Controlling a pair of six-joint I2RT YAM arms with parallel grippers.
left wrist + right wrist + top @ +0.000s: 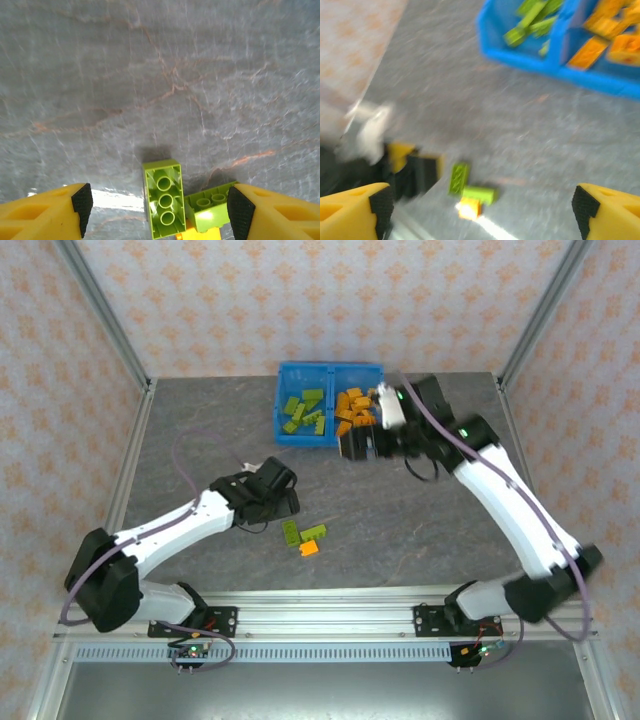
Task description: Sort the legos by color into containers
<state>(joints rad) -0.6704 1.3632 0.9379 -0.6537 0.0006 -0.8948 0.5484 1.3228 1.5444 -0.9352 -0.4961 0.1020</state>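
Three loose legos lie together on the table: two olive-green bricks (290, 531) (314, 533) and a small orange one (309, 549). My left gripper (288, 506) hangs just over them, open. In the left wrist view an upturned green brick (164, 197) lies between the pads, and a second green brick (210, 209) reaches the right pad (240, 210), with the orange piece (201, 234) below. My right gripper (352, 447) is open and holds nothing, just in front of the blue containers (330, 438). Green legos (303, 410) fill the left compartment, orange ones (352, 408) the right.
Metal frame posts and patterned walls close in the grey stone table (450, 510). The right wrist view is motion-blurred; it takes in the bin's front wall (600, 82), the three loose bricks (480, 194) and the left gripper (415, 172) beside them.
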